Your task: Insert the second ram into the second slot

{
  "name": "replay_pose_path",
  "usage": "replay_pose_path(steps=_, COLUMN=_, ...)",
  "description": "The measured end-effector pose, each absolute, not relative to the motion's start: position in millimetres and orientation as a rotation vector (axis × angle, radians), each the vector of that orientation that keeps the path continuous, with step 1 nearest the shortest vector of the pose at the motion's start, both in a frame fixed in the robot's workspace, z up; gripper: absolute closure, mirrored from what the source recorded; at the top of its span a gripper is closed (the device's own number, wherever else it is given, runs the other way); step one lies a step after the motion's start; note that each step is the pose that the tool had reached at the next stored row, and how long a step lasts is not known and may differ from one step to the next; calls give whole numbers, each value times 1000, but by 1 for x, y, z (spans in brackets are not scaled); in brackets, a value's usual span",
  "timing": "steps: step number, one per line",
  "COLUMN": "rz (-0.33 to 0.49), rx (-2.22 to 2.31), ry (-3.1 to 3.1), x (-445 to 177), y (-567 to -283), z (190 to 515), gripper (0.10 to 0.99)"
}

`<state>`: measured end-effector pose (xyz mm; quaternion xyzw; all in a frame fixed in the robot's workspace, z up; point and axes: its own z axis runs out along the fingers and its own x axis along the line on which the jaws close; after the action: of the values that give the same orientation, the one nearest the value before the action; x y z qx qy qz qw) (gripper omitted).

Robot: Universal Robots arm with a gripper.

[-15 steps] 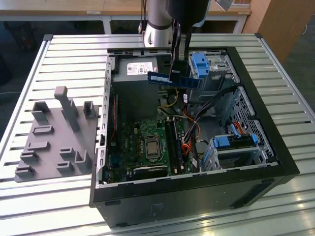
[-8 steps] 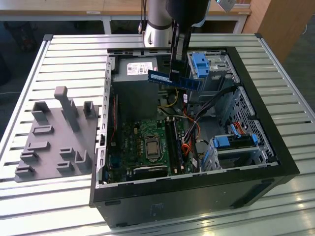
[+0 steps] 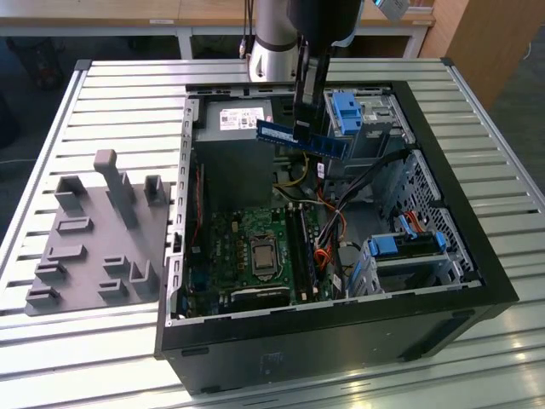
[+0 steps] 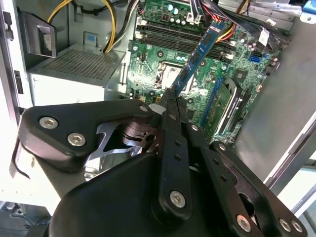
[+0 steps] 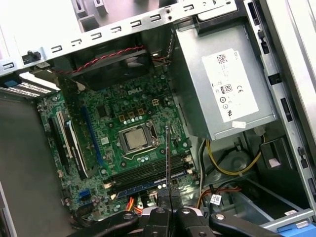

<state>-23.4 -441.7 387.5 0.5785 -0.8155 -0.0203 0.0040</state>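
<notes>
The second ram, a thin blue stick with a pale label, hangs level above the open computer case, over the power supply's edge. My gripper is shut on it from above. In the second wrist view the ram juts out from between the gripper fingers, over the motherboard. The first wrist view shows the ram edge-on as a thin line rising from the gripper. The long black memory slots lie beside the processor socket, well below the stick. I cannot tell which is the second slot.
The grey power supply fills the case's back corner at the exterior view's left. Light-blue drive-bay latches and bundled cables sit at the exterior view's right. A grey fixture block stands on the slatted table beside the case.
</notes>
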Motion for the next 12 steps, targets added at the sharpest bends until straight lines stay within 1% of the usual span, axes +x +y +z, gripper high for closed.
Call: replay_pose_path(steps=12, rz=-64, rx=1755, ry=-2597, x=-23, y=-442, z=387, gripper=973)
